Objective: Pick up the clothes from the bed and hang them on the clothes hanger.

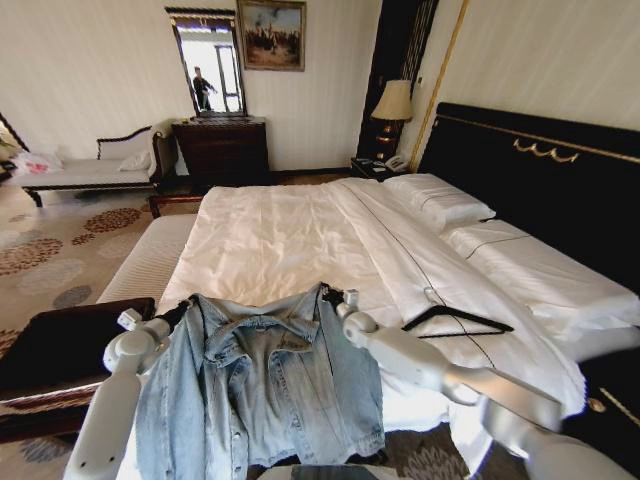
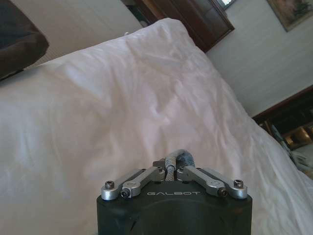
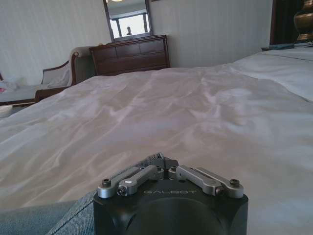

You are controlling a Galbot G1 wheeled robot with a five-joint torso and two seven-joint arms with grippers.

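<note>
Head view: left end effector (image 1: 178, 313) and right end effector (image 1: 334, 296) each clamp a shoulder of the denim jacket (image 1: 262, 385), held spread above the bed (image 1: 270, 240); keep both level; the clothes hanger (image 1: 457, 320) lies right. Left wrist view: fingers pinch denim. Right wrist view: likewise.

Item: faded light blue denim jacket (image 1: 262, 385), paler down its front, pinched at each shoulder in my silver-and-black left gripper (image 2: 174, 169) and my matching right gripper (image 3: 167, 164). 
Item: large bed in plain white sheets (image 1: 290, 240), white pillows (image 1: 437, 200), black headboard with gold trim (image 1: 545, 165). 
Item: thin black triangular coat hanger (image 1: 457, 321). 
Item: beige carpet with brown floral medallions (image 1: 45, 250). 
Item: dark brown wooden dresser (image 1: 222, 150).
</note>
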